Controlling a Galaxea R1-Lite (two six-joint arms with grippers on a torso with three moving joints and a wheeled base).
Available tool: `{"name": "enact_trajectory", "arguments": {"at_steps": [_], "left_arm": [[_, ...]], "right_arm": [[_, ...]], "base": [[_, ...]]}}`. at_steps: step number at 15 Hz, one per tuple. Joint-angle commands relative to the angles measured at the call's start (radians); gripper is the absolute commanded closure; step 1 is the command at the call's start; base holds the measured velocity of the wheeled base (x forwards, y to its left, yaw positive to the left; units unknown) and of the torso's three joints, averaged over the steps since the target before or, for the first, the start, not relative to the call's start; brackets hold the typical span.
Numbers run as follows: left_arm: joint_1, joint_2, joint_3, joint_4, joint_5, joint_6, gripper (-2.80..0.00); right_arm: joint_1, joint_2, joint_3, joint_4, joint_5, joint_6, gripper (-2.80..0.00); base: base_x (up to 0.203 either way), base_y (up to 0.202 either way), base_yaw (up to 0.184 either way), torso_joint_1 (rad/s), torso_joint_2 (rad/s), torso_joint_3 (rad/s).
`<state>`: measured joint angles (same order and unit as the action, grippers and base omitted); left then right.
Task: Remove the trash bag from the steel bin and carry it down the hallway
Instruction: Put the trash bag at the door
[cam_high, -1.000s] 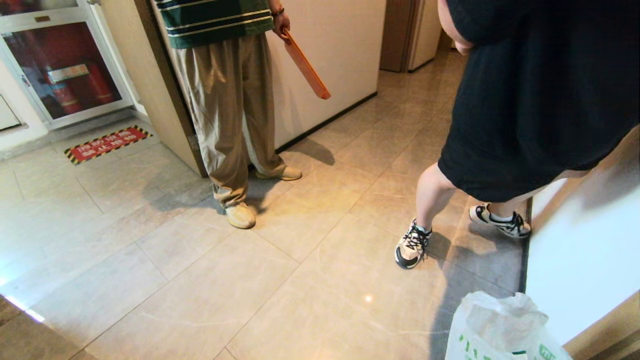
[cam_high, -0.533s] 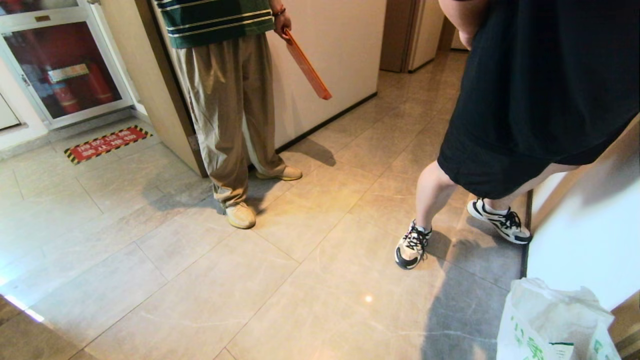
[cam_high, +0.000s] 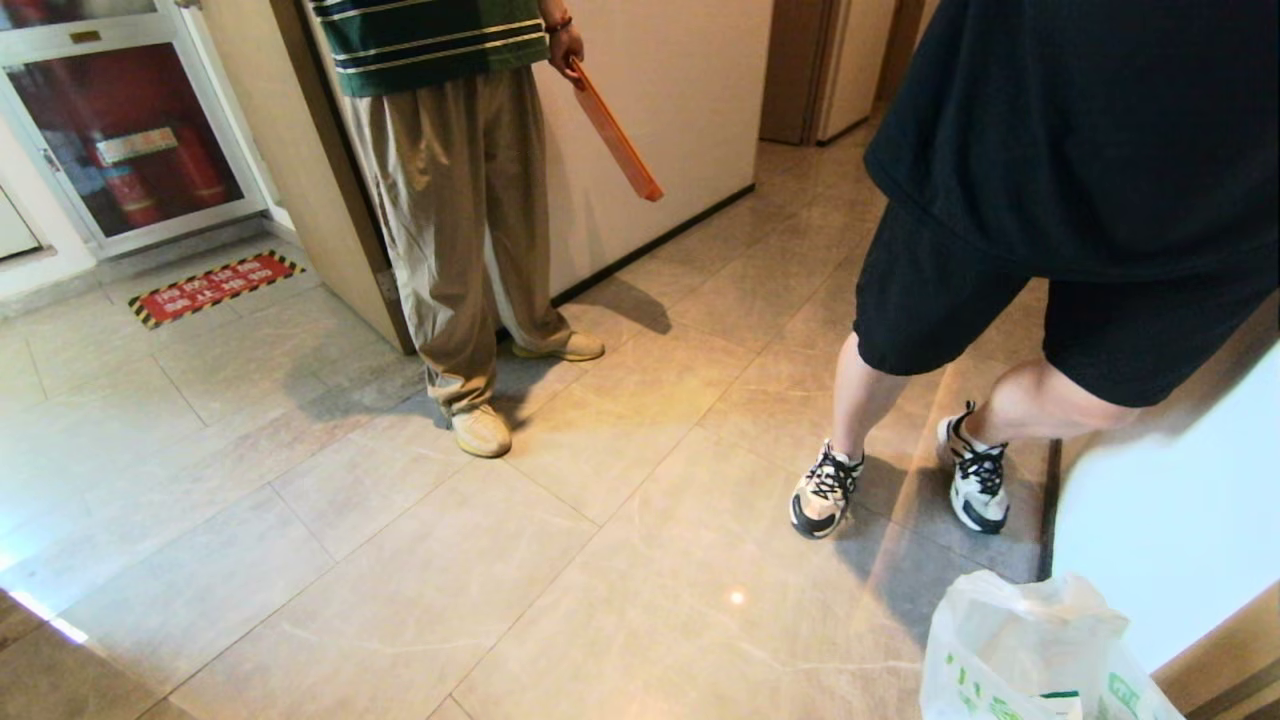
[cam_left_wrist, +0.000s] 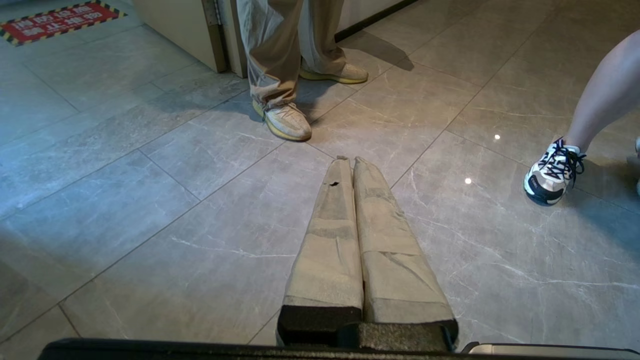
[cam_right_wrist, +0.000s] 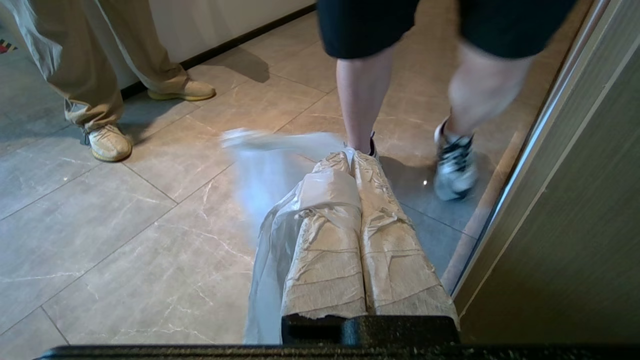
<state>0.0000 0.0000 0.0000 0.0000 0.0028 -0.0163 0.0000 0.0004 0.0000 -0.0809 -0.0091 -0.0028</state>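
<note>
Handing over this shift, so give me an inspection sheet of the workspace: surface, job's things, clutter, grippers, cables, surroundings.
Surface: glossy tiled floor, bare where seen.
Job's things: trash bag with green print, held off the floor by its plastic; bin not in view.
Clutter: nothing seen.
Grippers: right gripper shut on the bag; left gripper shut, empty.
Cables: nothing seen.
Surroundings: person in tan trousers holding an orange board; person in black shorts stepping close ahead; extinguisher cabinet; floor sign.
</note>
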Motion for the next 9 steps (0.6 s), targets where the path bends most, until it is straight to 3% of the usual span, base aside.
{"name": "enact_trajectory", "arguments": {"at_steps": [1,5,9], "left_arm": [[0.000,0.000,0.000,0.000,0.000,-0.001,0.00],[0.000,0.000,0.000,0.000,0.000,0.006,0.00],[0.000,0.000,0.000,0.002,0.000,-0.002,0.00]], "right_arm": [[0.000,-0.002,0.031,0.000,0.000,0.000,0.00],[0.000,-0.002,0.031,0.001,0.000,0.009,0.00],[0.000,-0.002,0.031,0.001,0.000,0.000,0.00]], "base": [[0.000,0.000,0.000,0.000,0.00,0.000],[0.000,0.000,0.000,0.000,0.00,-0.010],[0.000,0.000,0.000,0.001,0.00,-0.155]]}}
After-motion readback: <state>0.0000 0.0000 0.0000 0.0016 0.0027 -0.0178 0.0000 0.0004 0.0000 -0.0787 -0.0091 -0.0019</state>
